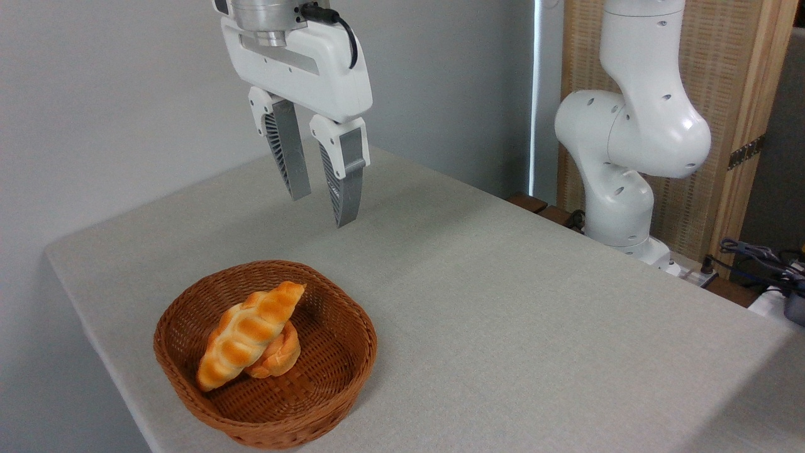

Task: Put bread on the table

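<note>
Long braided golden-orange bread [249, 335] lay in round brown woven basket [343, 371], leaning on small round orange bun [280, 357]. Basket sat on big light grey cloth-topped worktop [534, 302]. White two-finger pincer [322, 206] hung high above basket's right side, fingers apart, holding nothing. Step looked like: reach for bread, not grabbed yet. Next move likely needed: go down, line up across loaf's middle, miss bun and basket edge, squeeze, lift out.

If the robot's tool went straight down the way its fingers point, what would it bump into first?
Probably the basket. The open tool points downward and seems to hang over the right side of the basket holding the bread, though one picture leaves depth unsure.
</note>
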